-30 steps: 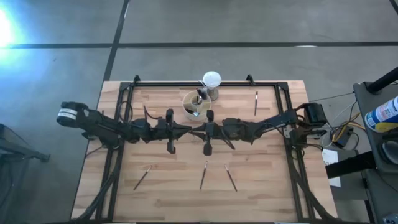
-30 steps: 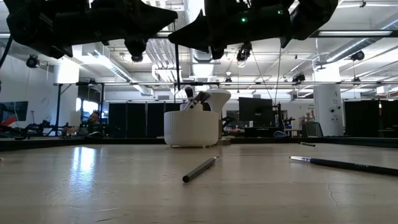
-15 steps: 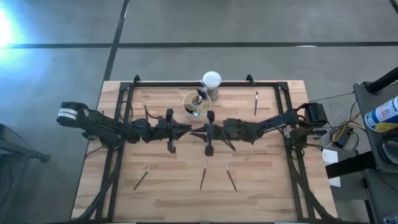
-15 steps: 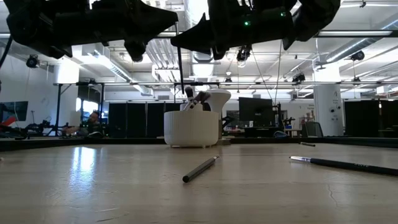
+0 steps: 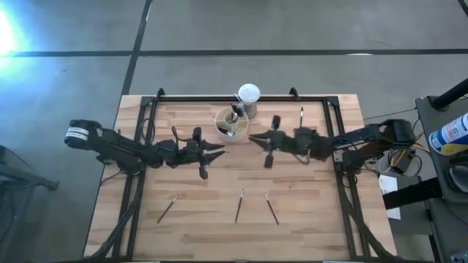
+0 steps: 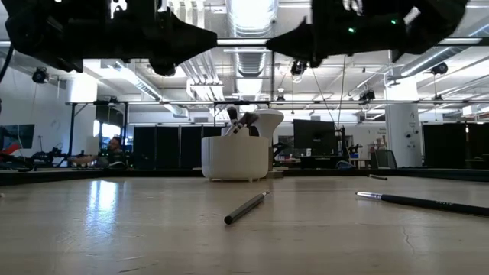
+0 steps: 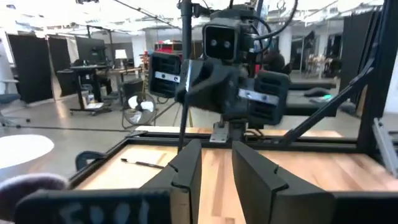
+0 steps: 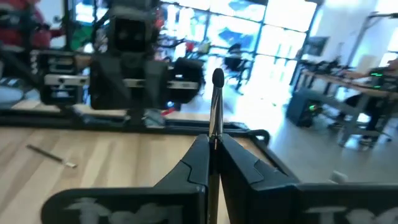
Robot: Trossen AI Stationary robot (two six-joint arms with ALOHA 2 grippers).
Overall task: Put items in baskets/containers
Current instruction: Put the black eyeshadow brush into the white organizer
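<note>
High view first: my right gripper [image 5: 254, 137] hangs just beside the cream organiser [image 5: 229, 122], on the side away from my left gripper [image 5: 221, 151], which waits close to the organiser's near side; the white ball on its stand [image 5: 248, 95] sits touching or almost touching the organiser's far rim. Three makeup brushes [image 5: 241, 205] lie well toward the table's front edge from the organiser, and one more [image 5: 301, 120] lies beyond my right arm. Low view: the organiser [image 6: 235, 157] stands upright with a couple of items already leaning out of it, and a dark brush [image 6: 246, 207] lies on the wood in front of it; both my arms are above the frame. Left wrist view: my left fingers [image 7: 188, 163] stand parted with nothing between them. Right wrist view: my right fingers [image 8: 198, 163] are closed on a thin brush [image 8: 215, 118] that stands upright between them, head up. My worry is the drop: the grip is on a slim handle, so it could pivot or slide, and the compartments already hold a couple of items, so the brush could catch a rim or a neighbour and bounce out. Swinging wide, I might nudge the ball or brush my left arm.
</note>
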